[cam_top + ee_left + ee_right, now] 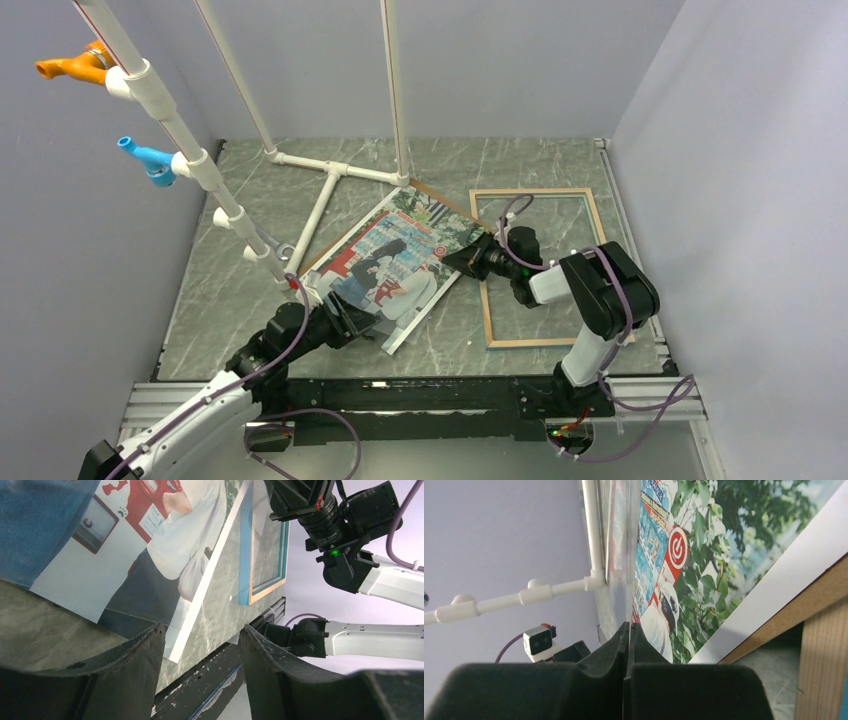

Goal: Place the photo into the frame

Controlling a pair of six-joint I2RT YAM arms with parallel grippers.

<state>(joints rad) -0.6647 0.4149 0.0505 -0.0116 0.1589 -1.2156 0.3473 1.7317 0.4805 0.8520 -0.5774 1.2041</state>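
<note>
The photo [395, 265], a colour print of two people at vending machines, lies tilted in the middle of the table on a brown backing board [437, 193]. The frame [535, 191], light wood and lying flat, sits to its right with the table showing through. My right gripper [462, 258] is at the photo's right edge. In the right wrist view it [629, 627] is shut on the edge of a clear plastic sheet standing up over the photo [704, 555]. My left gripper [200, 647] stands open by the photo's near corner [175, 650], holding nothing.
A white pipe rack [330, 170] stands behind the photo, its poles rising to the left with an orange peg [75, 65] and a blue peg [150, 160]. The frame's blue side [244, 570] shows in the left wrist view. Grey walls close in the table.
</note>
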